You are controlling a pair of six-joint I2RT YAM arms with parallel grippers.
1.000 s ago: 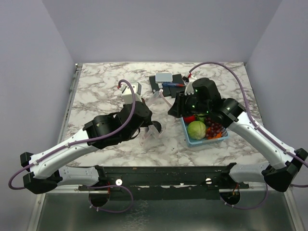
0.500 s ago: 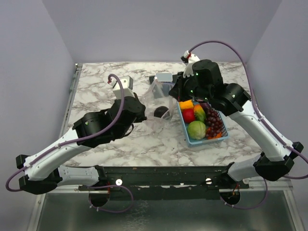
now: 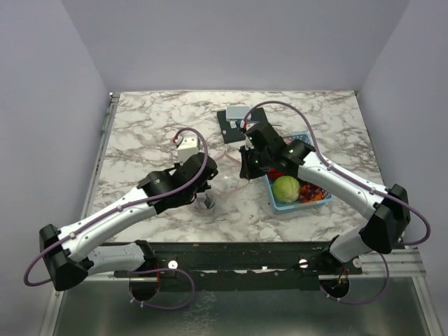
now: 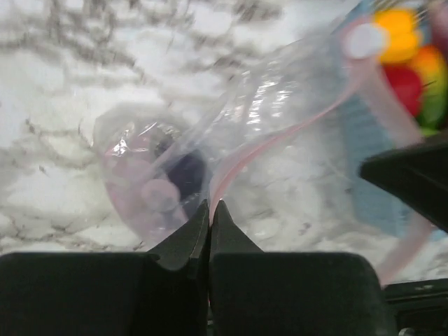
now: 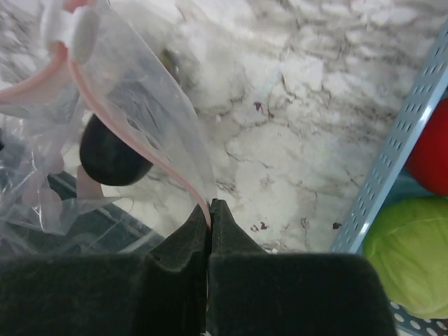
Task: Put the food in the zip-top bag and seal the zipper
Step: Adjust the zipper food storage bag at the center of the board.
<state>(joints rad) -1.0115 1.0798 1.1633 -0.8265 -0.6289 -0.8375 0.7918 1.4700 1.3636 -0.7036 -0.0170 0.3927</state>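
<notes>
Pink-tinted clear plastic hangs stretched between the two arms over the middle of the marble surface (image 3: 154, 126): this is the zip-top bag (image 4: 266, 91), lifted at its mouth and crumpled below. The left claw (image 4: 210, 210) has its fingers pressed together on the zipper (image 4: 280, 136), the thin pink strip running up and away from its tips toward a pale slider (image 4: 364, 40) at the far end. The right claw (image 5: 210, 206) is likewise pinched tight on the same strip, which curves off from between its tips across the bag's opening. Through the plastic a dark rounded piece (image 5: 112, 157) shows, low in the bag and near the surface.

Just to the right of the right claw sits the light-blue basket (image 3: 290, 208). In it lie the round green cabbage (image 3: 285, 187), a red piece (image 3: 276, 173) beside it on the far side, and the dark grape bunch (image 3: 310, 190) to the cabbage's right. The left wrist view also catches a yellow piece (image 4: 395, 31), blurred, at the basket's far end
</notes>
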